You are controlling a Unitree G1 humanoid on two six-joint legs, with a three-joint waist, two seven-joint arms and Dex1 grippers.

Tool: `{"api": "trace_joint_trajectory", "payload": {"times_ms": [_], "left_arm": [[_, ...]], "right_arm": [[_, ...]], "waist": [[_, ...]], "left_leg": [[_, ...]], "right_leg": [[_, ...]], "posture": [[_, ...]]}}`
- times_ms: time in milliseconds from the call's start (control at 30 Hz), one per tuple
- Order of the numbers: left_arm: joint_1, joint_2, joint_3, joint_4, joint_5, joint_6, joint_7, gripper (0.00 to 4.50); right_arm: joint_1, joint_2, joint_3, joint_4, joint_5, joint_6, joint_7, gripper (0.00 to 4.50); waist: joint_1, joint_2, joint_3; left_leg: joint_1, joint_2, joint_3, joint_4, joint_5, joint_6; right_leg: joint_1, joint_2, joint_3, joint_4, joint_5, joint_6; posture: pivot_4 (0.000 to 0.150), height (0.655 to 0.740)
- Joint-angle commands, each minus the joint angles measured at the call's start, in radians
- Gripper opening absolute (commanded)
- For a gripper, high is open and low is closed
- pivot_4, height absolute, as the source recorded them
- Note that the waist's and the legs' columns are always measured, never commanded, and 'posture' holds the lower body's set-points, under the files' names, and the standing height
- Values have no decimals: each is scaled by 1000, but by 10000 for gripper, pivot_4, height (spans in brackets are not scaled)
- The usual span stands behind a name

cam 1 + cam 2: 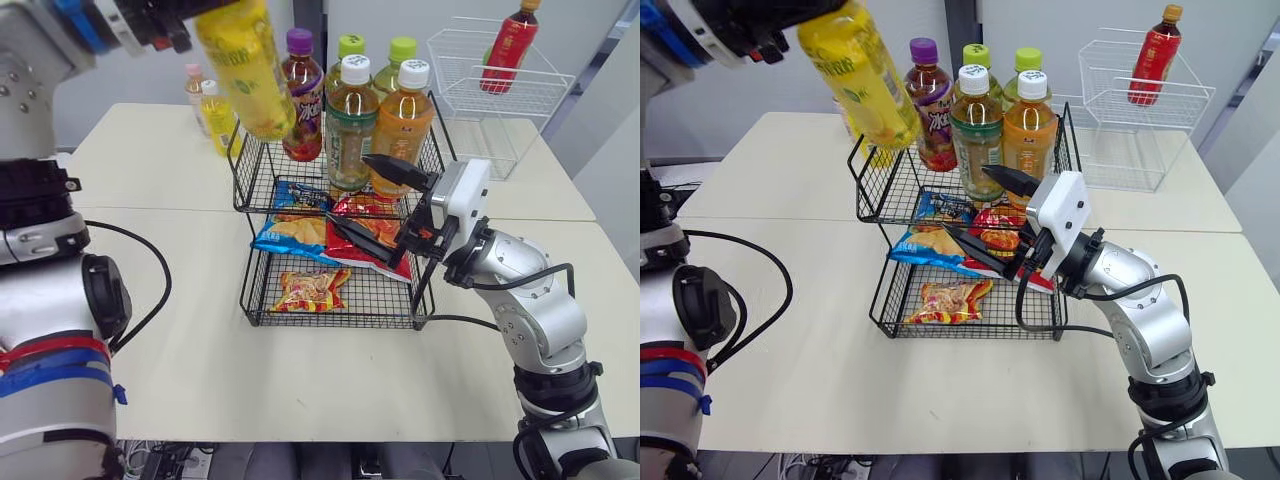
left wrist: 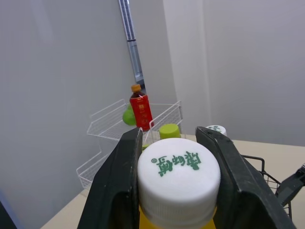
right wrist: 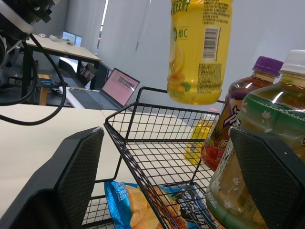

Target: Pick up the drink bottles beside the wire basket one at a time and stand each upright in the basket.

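Note:
My left gripper is shut on the white cap of a yellow drink bottle. The bottle hangs tilted over the left end of the upper tier of the black wire basket. That tier holds several upright bottles: a purple-capped one, two green-capped, and two white-capped. Two more small bottles stand on the table behind the basket's left side. My right gripper is open at the basket's front right, nothing between its fingers.
The basket's lower tier holds snack bags and chip packets. A white wire rack with a red bottle stands at the back right. A black cable loops from my left arm over the table to the left.

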Motion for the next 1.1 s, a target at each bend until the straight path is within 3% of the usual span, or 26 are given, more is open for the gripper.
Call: {"api": "trace_joint_trajectory", "payload": {"times_ms": [33,467,800,1100], "left_arm": [[8,-18,7,-52,-11,-20,8,13672],[67,-112,-62,63,90,-159,15,13672],[45,-108,-36,97,76,-175,5,44654],[129,17,98,-17,-3,-69,33,44865]], "right_arm": [[-14,1,-23,-43,16,-12,-14,45000],[-2,-5,-22,-60,4,-1,-42,45000],[12,-4,-19,-66,0,-5,-54,45000],[-5,-6,-63,-69,57,-14,-28,45000]], "waist": [[1,0,0],[2,0,0],[2,0,0],[-1,0,0]], "left_leg": [[0,0,0,0,0,0],[0,0,0,1,0,0],[0,0,0,1,0,0],[1,0,1,0,0,0]], "right_leg": [[0,0,0,0,0,0],[0,0,0,0,0,0],[0,0,0,0,0,0],[0,0,1,1,0,0]], "posture": [[1500,7400],[1500,7400],[1500,7400],[1500,7400]]}}
